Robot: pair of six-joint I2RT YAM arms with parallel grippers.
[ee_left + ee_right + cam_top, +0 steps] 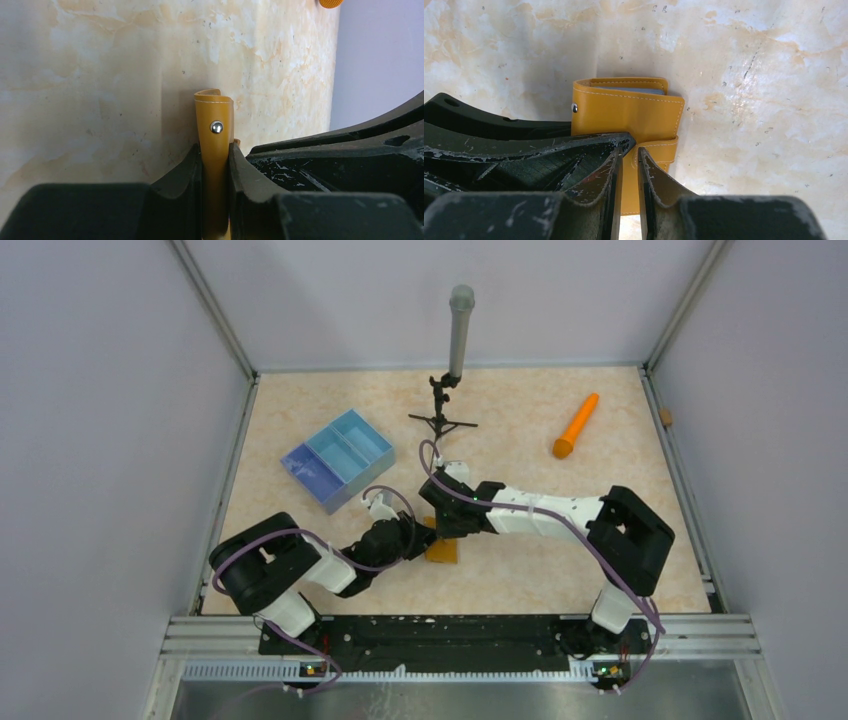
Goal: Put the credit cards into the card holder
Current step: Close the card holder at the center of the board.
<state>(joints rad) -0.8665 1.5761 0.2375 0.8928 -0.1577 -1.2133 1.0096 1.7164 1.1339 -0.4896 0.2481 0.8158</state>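
Observation:
The mustard-orange card holder (443,550) lies at mid-table where the two arms meet. In the right wrist view the card holder (626,112) is folded over, and a greyish-blue edge shows in its far opening. I cannot tell whether that edge is a pocket or one of the credit cards. No loose credit cards are in view. My left gripper (216,156) is shut on the holder's folded side, which carries the snap stud. My right gripper (628,152) hangs over the holder's near flap, jaws a narrow gap apart with yellow leather in the gap. Whether they pinch it is unclear.
A blue divided tray (338,458) sits at the back left. An orange cone-shaped stick (577,426) lies at the back right. A black stand with a grey tube (455,350) rises at the back centre. Walls enclose the table on three sides.

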